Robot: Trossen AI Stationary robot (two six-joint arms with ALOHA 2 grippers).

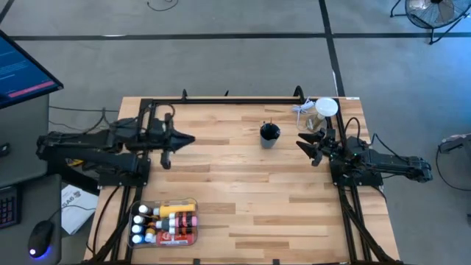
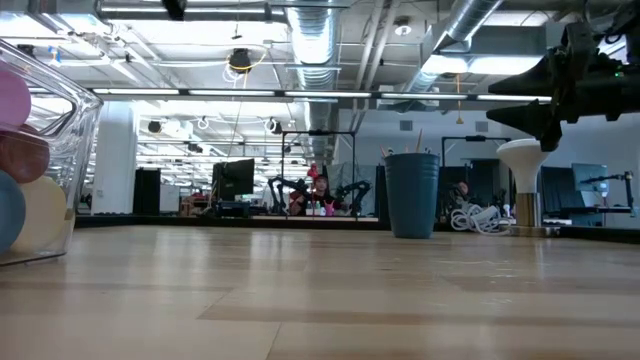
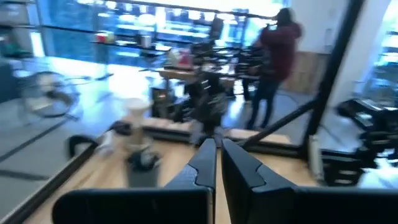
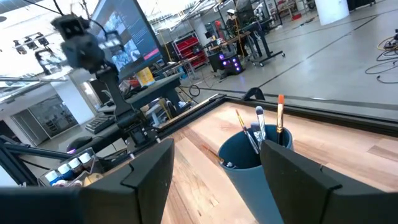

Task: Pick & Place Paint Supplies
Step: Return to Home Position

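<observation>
- Brushes [image 4: 259, 127] stood near-upright in the blue cup [image 1: 269, 135], upper centre, long axes vertical;
- left gripper [image 1: 191, 139] fingers together;
- right gripper [image 1: 306, 152] fingers apart, empty.

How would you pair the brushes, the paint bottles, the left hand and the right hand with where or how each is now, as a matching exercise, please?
Things:
1. brushes
2. paint bottles
3. left hand
4. right hand

Places or states:
A. open, empty
B. lying in the clear tray
C. shut, empty
D. standing in the blue cup

Pairs: 1-D, 2-B, 3-C, 4-A.
</observation>
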